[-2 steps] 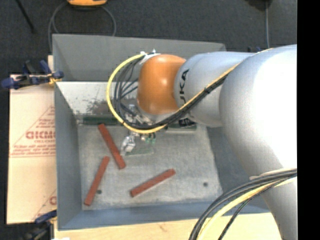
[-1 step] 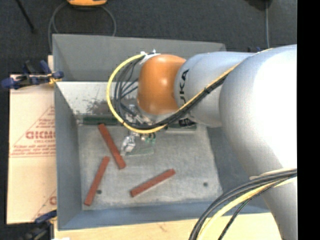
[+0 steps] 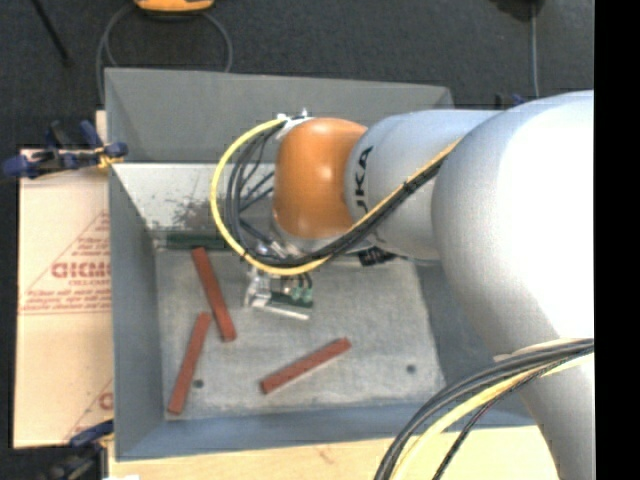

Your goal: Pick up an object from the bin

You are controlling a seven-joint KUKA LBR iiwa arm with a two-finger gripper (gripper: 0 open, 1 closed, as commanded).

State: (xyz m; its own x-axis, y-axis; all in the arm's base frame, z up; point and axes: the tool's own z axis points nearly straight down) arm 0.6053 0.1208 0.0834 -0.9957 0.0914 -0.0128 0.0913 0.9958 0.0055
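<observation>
My gripper [image 3: 279, 297] hangs low over the bin floor near the middle, below the arm's orange cover. Just to its left lies a red-brown flat stick [image 3: 213, 293], running from the back wall toward the front. A second red-brown stick [image 3: 189, 362] lies further left and nearer the front, its upper end close to the first stick's lower end. A third red-brown stick [image 3: 305, 365] lies in front of the gripper, slanted across the floor. None of the sticks touches the gripper.
A dark green bar [image 3: 190, 239] lies along the foot of the back wall at the left. The arm and its cables cover the bin's back middle and right side.
</observation>
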